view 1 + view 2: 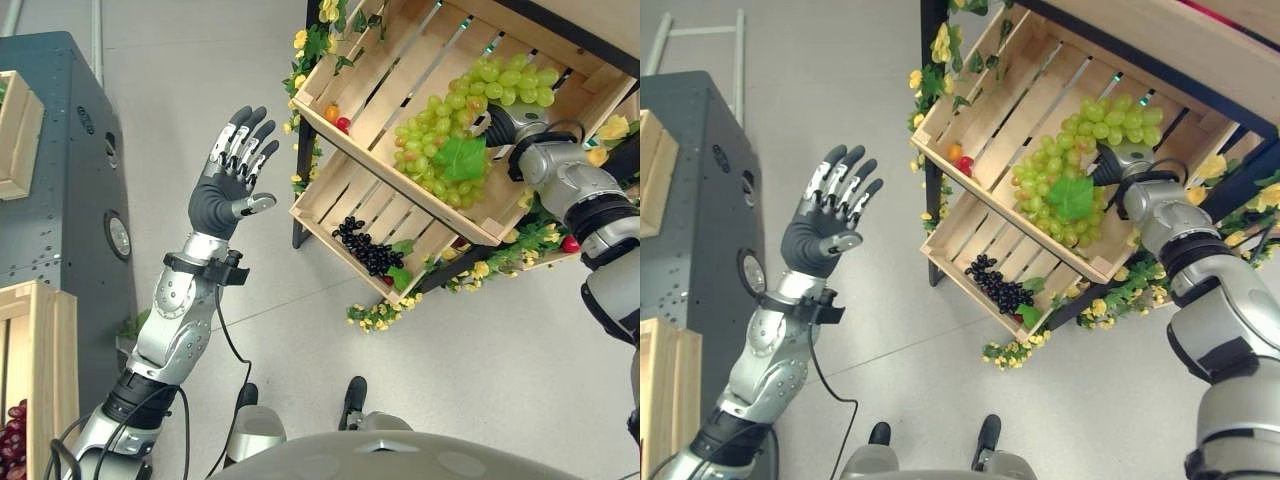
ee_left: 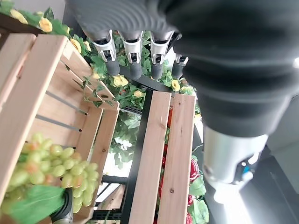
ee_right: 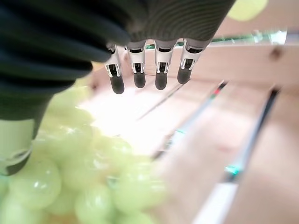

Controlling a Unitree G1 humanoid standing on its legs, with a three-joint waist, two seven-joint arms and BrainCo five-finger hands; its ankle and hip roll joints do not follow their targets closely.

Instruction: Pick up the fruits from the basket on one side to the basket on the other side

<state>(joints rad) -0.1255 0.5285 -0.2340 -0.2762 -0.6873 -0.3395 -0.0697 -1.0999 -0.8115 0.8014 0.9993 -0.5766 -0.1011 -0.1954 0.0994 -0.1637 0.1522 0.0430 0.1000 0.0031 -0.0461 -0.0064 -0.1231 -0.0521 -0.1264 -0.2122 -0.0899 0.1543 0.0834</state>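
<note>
The right robot hand (image 3: 147,70), fingers straight and apart, is reaching into the slatted wooden crate (image 1: 350,85) beside the green grape bunch (image 1: 450,140), while the open left robot hand (image 1: 235,165) is hovering clear.

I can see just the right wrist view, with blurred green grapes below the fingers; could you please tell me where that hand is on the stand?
Observer: The right hand reaches into the upper slatted crate, behind the green grape bunch.
Operator: Thank you; has it closed on the grapes?
Observer: No, its fingers reach straight and level beside the grapes, thumb apart.
Operator: And what is the left hand doing, please?
Observer: The left hand is raised, open and empty, over the floor beside the stand.
Operator: Any other fruit?
Observer: Dark grapes lie in the lower crate.
</note>
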